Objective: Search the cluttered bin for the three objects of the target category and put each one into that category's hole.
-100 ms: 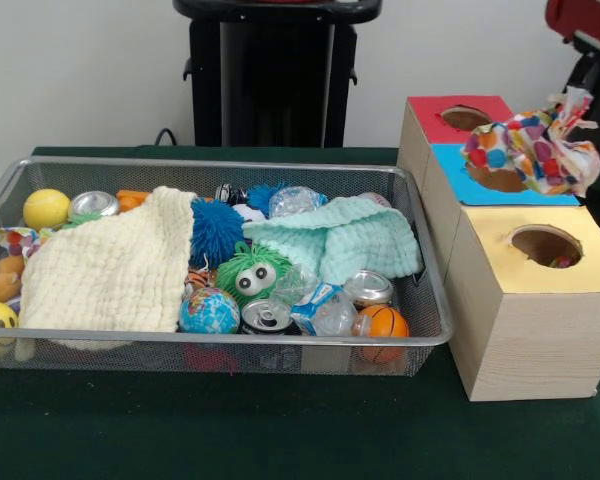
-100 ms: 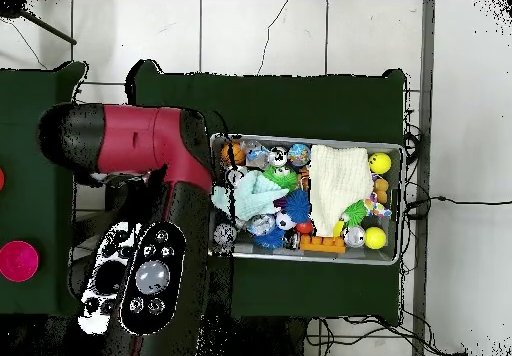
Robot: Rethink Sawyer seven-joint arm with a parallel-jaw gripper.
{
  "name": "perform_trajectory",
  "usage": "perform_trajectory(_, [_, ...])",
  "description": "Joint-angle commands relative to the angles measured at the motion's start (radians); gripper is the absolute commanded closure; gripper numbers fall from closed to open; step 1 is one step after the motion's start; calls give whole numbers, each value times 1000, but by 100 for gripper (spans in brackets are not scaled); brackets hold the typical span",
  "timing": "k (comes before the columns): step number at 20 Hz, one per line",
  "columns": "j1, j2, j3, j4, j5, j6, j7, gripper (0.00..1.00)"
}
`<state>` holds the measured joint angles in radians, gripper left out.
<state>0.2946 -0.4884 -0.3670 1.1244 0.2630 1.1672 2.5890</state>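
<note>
Judging from the patterned cloth (image 1: 535,150) that hangs from my pincer above the boxes, on the right of the wire bin (image 1: 230,342), I take cloths to be my category. This cloth is thin and limp, with many coloured dots. All of it is still above the boxes, so I think it needs dropping into a hole.

Two more cloths are in the bin. The cream cloth (image 1: 110,270) covers the left half; it is thick, crinkled and soft. The mint cloth (image 1: 345,240) lies at the far right and has the same woven, puckered texture. Both should be light and will fold and trail when lifted, so I would pinch a raised fold near the middle, not a flat edge. They may drag the neighbours: the smooth metal cans (image 1: 268,318), the fuzzy green toy (image 1: 250,275), the hard little basketball (image 1: 382,322).

Only a piece of my arm (image 1: 580,20) shows at the top right, and from above it hides the boxes. My pincer itself I cannot see clearly, but it is clenched on the patterned cloth.
</note>
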Motion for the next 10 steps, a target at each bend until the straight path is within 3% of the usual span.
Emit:
perform_trajectory(1, [4, 96, 10, 33, 34, -6, 344, 100])
perform_trajectory(10, [-10, 129, 44, 119, 48, -175, 271, 100])
